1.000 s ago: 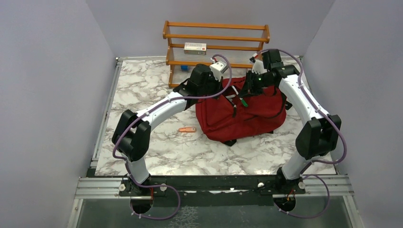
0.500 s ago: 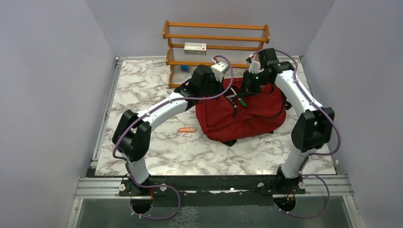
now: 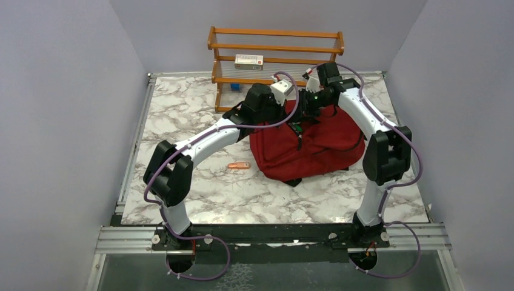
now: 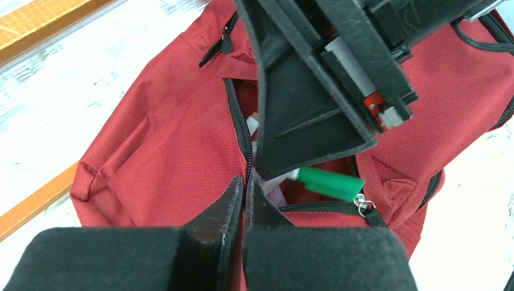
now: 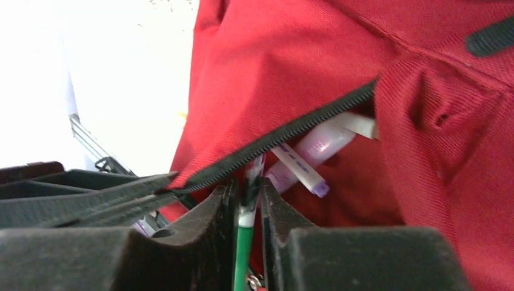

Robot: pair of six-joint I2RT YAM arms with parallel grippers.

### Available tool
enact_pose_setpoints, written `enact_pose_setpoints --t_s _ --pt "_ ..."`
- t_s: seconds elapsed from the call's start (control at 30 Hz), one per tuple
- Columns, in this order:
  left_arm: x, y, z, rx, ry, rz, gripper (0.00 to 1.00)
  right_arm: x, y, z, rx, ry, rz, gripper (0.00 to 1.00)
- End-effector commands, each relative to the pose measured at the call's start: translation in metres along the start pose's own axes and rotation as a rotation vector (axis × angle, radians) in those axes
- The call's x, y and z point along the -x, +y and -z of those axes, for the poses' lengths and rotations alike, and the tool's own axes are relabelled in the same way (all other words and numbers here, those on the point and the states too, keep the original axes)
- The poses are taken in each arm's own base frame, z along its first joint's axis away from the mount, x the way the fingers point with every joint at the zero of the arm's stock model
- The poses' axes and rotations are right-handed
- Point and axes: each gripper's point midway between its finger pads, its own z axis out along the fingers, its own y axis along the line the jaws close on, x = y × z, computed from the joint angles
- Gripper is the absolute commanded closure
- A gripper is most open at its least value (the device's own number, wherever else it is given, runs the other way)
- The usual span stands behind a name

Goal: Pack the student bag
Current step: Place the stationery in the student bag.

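Note:
The dark red student bag [image 3: 309, 148] lies on the marble table with its top zip open. My left gripper [image 3: 287, 119] is shut on the bag's zip edge [image 4: 241, 130] and holds the opening up. My right gripper [image 3: 303, 115] is opening around a white marker with a green cap [image 5: 243, 242], its tip pushed into the opening. In the left wrist view the green cap [image 4: 330, 182] sticks out below the right gripper's fingers [image 4: 303, 130]. Purple and white markers [image 5: 315, 154] lie inside the bag.
A wooden shelf rack [image 3: 276, 54] stands behind the bag, with a white box [image 3: 249, 60] on its middle shelf and a small blue thing [image 3: 235, 86] below. An orange marker [image 3: 239, 165] lies on the table left of the bag. Grey walls close in both sides.
My right arm has swung left towards the left gripper, carrying the green-capped marker to the bag's opening. My left arm has stayed put, holding the zip edge.

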Motion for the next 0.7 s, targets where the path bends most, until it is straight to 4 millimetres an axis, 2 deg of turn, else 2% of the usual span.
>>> enact_pose_setpoints --t_s 0.0,0.23,0.4,0.43,0.47,0.53,0.67 --pt "-0.001 0.000 0.002 0.008 -0.003 -0.025 1.00 0.022 0.026 0.004 0.069 -0.094 0.056 0.74" --pt "-0.001 -0.001 0.002 0.005 -0.004 -0.027 1.00 0.024 0.017 0.028 -0.047 -0.199 0.093 0.68" --pt "-0.002 0.002 0.000 0.017 -0.001 -0.021 1.00 0.025 0.002 0.057 -0.184 -0.344 0.097 0.68" --pt "-0.002 0.003 0.001 0.025 -0.001 -0.020 1.00 0.024 0.002 0.068 -0.206 -0.394 0.101 0.68" --pt "-0.002 0.004 0.000 0.030 0.000 -0.019 1.00 0.020 -0.003 0.069 -0.222 -0.417 0.092 0.68" --pt "-0.002 0.004 -0.001 0.034 0.004 -0.012 1.00 0.011 0.002 0.082 -0.202 -0.498 0.112 0.67" --pt "-0.005 0.003 -0.003 0.025 0.010 0.005 1.00 -0.015 0.009 0.091 -0.128 -0.572 0.138 0.60"
